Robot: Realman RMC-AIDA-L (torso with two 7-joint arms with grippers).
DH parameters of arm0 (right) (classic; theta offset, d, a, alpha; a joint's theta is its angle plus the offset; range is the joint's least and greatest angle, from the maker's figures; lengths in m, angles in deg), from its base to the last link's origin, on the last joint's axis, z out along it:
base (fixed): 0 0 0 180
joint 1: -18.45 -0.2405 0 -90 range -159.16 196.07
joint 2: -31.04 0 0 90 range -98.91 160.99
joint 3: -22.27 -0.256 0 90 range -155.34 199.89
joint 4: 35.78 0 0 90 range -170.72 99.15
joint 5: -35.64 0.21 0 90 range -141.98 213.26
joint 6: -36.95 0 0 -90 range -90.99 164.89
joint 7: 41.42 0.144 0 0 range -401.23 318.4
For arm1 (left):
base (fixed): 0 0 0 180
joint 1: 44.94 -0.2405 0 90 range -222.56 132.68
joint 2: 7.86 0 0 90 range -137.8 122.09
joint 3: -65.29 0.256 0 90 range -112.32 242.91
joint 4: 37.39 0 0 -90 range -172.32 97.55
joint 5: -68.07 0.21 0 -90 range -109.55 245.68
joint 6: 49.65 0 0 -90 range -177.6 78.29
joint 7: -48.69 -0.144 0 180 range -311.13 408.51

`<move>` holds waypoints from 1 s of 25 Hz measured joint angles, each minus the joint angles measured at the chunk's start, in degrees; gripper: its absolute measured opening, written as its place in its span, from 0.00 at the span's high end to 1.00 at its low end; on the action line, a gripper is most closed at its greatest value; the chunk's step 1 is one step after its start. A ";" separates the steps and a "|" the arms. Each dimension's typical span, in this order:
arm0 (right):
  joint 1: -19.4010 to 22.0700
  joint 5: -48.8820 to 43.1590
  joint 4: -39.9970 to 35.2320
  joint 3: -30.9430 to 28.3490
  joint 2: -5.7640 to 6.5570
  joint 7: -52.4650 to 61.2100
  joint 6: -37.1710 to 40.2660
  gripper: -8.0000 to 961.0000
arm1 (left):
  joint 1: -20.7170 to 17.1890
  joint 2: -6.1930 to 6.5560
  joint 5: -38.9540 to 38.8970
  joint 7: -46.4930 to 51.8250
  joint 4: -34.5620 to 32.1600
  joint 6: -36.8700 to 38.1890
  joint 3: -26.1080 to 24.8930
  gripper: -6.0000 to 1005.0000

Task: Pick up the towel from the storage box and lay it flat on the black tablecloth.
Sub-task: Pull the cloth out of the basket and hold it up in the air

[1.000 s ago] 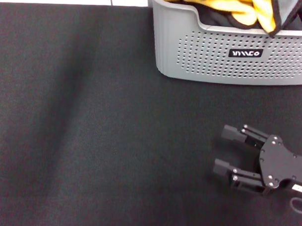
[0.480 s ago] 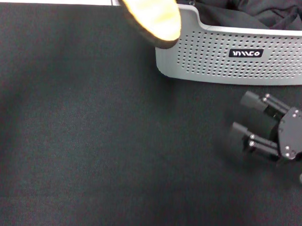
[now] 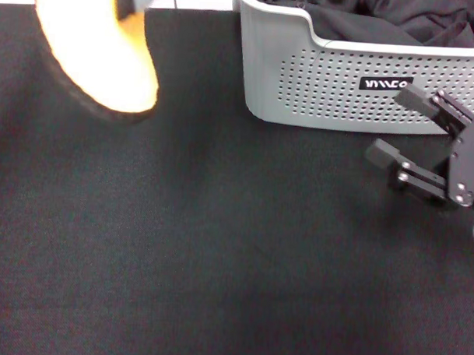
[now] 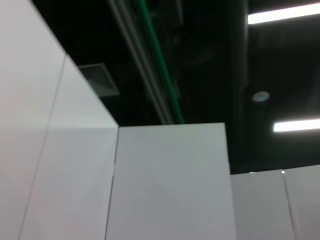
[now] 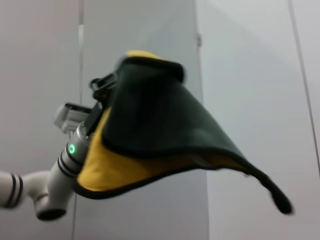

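Towel one, airborne, left tool gripping, box one

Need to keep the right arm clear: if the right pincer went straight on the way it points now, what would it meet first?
Probably the storage box: the open right pincer points up-left at its perforated front wall, one fingertip already overlapping it in the head view. Height is unclear.

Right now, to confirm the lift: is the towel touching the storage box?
Apart. Head view shows bare black tablecloth between the towel and the storage box.
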 joint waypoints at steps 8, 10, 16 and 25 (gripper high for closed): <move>-2.61 0.34 -0.34 0.16 -0.16 -10.96 5.66 0.17 | 0.02 0.25 3.69 -1.32 5.58 1.87 0.16 0.95; -2.69 0.34 -0.55 -0.04 -0.17 -12.08 5.79 0.17 | 0.02 0.27 5.50 -0.99 5.76 2.45 0.18 0.95; -2.89 0.05 -2.52 0.13 -0.13 -12.98 7.10 0.18 | 0.32 1.44 9.01 0.90 7.24 5.57 0.25 0.95; -4.04 -0.13 -5.52 3.11 -0.14 -12.98 13.60 0.30 | 0.35 3.55 9.37 2.88 10.43 8.56 0.29 0.95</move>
